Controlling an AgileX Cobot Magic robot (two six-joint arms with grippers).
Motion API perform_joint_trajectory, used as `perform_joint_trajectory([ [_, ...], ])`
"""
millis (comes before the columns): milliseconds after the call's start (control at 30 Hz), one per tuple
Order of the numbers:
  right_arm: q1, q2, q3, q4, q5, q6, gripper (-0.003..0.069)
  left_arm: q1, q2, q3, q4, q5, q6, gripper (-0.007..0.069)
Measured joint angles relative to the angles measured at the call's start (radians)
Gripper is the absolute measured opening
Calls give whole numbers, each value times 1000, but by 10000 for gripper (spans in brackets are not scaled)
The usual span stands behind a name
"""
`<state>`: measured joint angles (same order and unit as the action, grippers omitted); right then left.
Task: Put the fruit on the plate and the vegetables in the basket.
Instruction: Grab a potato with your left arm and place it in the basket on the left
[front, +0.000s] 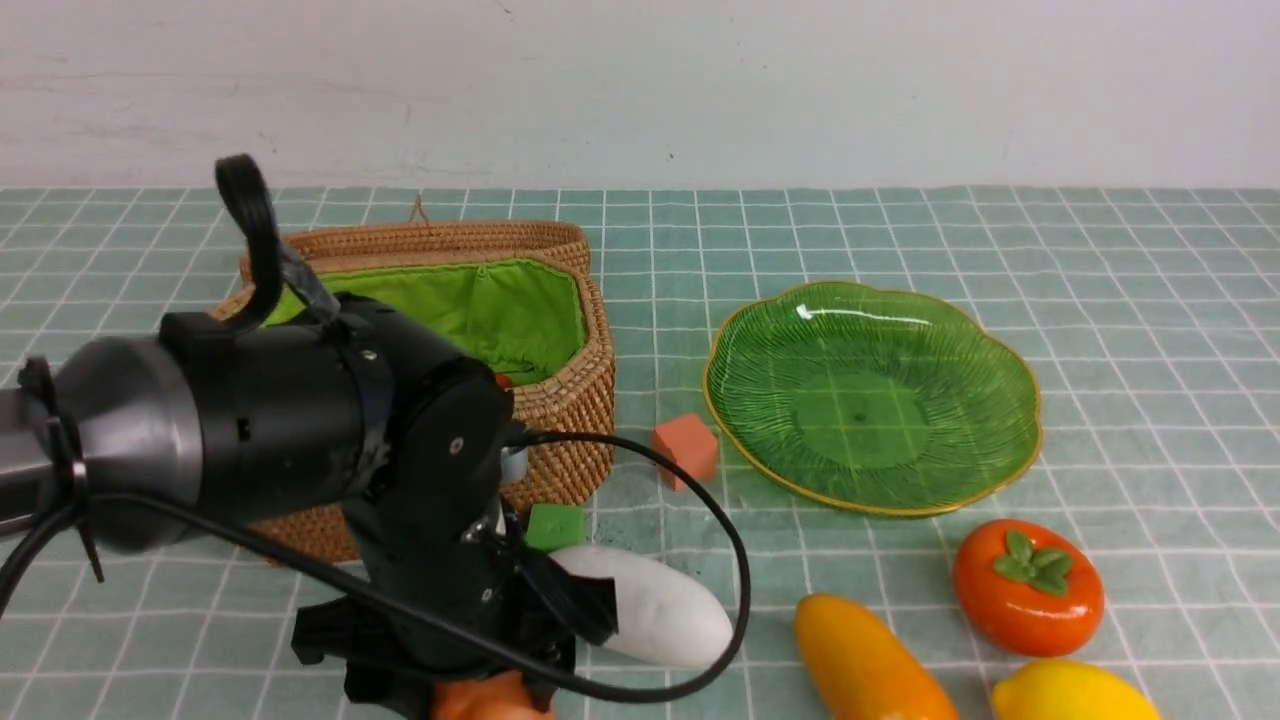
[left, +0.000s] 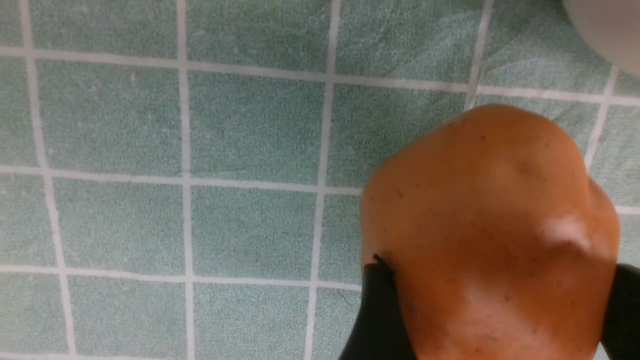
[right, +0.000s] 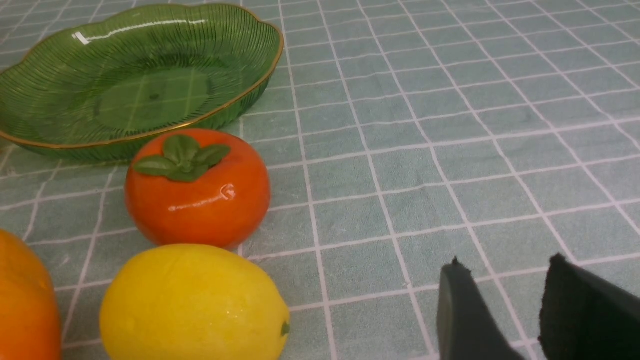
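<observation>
Smooth black fingers (left: 380, 315) of the left gripper (left: 500, 272) clasped the lumpy, speckled brownish-orange toy potato (left: 480, 190) between them, while those of the right gripper (right: 505, 270) stood parted and empty near the glossy yellow oval lemon (right: 192, 300).

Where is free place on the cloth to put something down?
Bare cloth lies right of the plate and persimmon, and behind the plate toward the wall. Crowded: before the basket, where radish, green cube and the left arm sit.

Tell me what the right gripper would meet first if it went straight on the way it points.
Only the checked tablecloth, it seems. The right gripper points over bare cloth; the persimmon, lemon and green plate lie off to one side. Depth is unclear, so where it would touch I cannot tell.
</observation>
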<state>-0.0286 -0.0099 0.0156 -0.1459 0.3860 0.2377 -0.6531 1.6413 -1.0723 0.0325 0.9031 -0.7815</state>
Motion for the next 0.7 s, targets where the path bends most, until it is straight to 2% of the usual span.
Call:
perform_joint_trajectory([
  [333, 0, 0, 0, 0, 0, 0, 240, 26, -168, -28, 3, 59, 0, 508],
  [500, 0, 0, 0, 0, 0, 0, 240, 162, -253, -153, 3, 89, 10, 508],
  [600, 0, 0, 0, 0, 0, 0, 240, 307, -257, -265, 7, 77, 20, 508],
  [633, 0, 0, 0, 0, 0, 0, 240, 307, -257, -265, 7, 75, 20, 508],
  [700, 0, 0, 0, 0, 0, 0, 240, 390, -225, -322, 12, 49, 10, 508],
])
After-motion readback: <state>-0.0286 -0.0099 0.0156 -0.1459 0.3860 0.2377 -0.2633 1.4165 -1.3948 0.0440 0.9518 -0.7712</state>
